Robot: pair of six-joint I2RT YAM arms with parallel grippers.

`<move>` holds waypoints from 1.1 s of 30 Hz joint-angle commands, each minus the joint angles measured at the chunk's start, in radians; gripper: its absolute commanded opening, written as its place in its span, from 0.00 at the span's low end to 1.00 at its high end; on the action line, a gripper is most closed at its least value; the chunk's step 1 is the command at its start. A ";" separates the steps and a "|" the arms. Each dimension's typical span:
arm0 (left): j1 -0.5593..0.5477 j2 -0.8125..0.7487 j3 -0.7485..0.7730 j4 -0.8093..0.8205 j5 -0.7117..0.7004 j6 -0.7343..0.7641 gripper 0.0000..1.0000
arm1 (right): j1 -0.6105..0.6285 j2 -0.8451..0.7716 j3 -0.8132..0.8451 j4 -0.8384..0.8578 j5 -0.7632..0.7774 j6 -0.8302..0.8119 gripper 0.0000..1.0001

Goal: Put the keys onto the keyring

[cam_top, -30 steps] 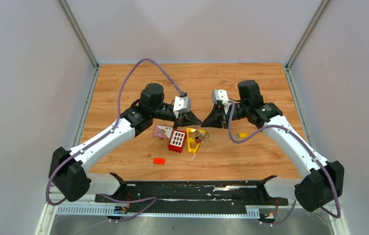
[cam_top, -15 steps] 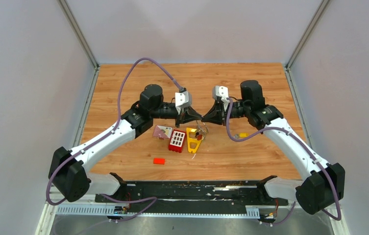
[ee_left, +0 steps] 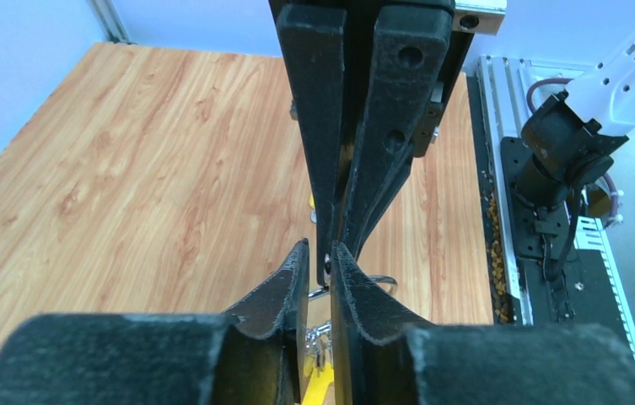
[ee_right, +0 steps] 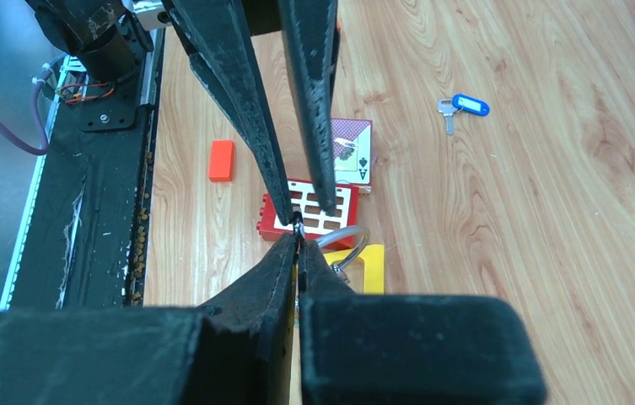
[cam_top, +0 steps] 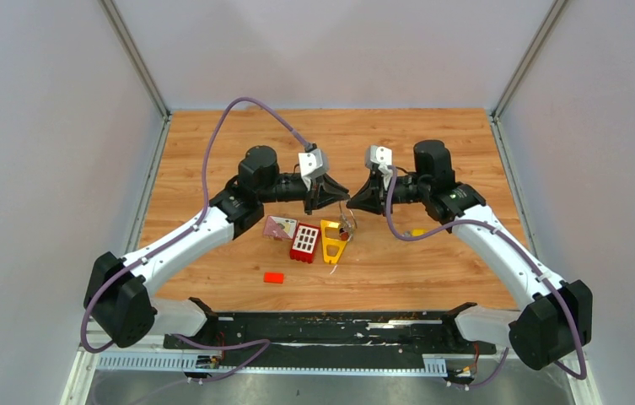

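The right fingers [ee_right: 282,266] are pressed shut on the keyring [ee_right: 339,236], pinching its wire at the very tips so the ring hangs free just above the yellow frame [cam_top: 328,226]. The left fingers [ee_left: 293,283] stand a little apart, tip to tip with the right ones. A narrow gap shows between them and nothing looks clamped in it. Something small and metallic dangles from the ring over the frame, likely a key or two, but it is too small to count.

Loose keys lie on the desk [cam_top: 398,143]. The blue key [ee_right: 465,105] is well apart from the frame, past the card [ee_right: 352,150]. The yellow key [cam_top: 417,232] is well to the right of the frame, under the right arm's cable. A red block [cam_top: 304,242] with holes sits just beside the frame's left edge.

This looks like a threading step at the ring, with the left fingers between holds. Next the left arm probably has to fetch a loose key, grip it by the head and line its hole up with the ring's split end. A small slip there would miss the wire
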 commanded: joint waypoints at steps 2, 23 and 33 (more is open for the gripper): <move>0.006 0.013 0.013 0.087 -0.019 -0.027 0.24 | 0.003 -0.020 0.000 0.020 -0.010 0.018 0.00; 0.008 -0.011 -0.037 0.084 0.070 0.018 0.40 | 0.002 -0.026 0.008 -0.003 -0.007 0.002 0.00; 0.007 0.013 -0.023 0.080 0.073 0.016 0.33 | 0.002 -0.025 0.009 -0.007 -0.012 -0.003 0.00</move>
